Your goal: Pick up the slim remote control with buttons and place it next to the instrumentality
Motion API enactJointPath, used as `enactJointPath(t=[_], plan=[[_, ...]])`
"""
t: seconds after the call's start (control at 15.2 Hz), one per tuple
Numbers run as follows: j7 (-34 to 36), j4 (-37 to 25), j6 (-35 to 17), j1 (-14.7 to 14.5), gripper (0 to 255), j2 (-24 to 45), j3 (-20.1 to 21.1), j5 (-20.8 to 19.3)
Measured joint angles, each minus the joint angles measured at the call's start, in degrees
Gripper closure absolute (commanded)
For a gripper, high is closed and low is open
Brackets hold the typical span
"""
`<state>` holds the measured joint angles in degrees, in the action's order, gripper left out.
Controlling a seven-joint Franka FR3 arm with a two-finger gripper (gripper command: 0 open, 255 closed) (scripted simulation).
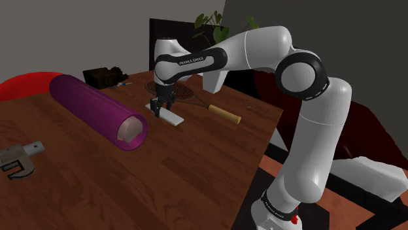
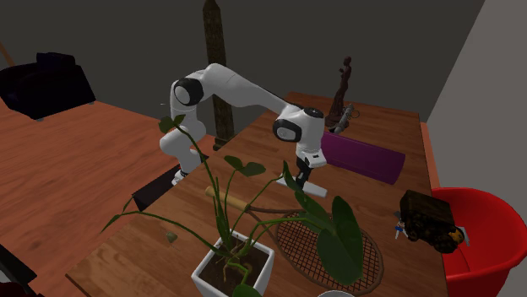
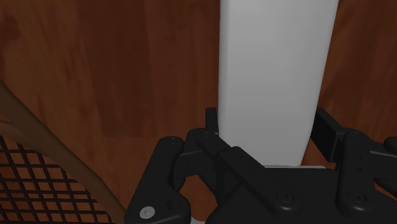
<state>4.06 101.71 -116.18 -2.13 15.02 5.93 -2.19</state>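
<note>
White slim remote (image 1: 172, 119) lies flat on the wooden bench (image 1: 196, 173), well apart from the grey tool (image 1: 19, 161) at its 8 o'clock in the shoulder view. The black end effector (image 1: 159, 107) sits over the remote's end, fingers (image 3: 213, 124) pinching its long edges. Purple tube (image 1: 91, 104) at the remote's 9 o'clock, racket (image 1: 225, 116) near at 2 o'clock.

The remote (image 3: 277, 76) was plain white, the surface (image 1: 78, 189) brown, the tube (image 1: 91, 104) purple, the racket (image 1: 199, 102) brown with criss-cross net.
</note>
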Motion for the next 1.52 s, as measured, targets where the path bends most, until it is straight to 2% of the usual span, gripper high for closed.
enactJointPath(t=[0.59,1.52], plan=[[0.0,-0.2,0.3,0.0,255,-0.1,0.0,0.0],[-0.3,-7.7,9.9,0.0,255,-2.2,0.1,0.4]])
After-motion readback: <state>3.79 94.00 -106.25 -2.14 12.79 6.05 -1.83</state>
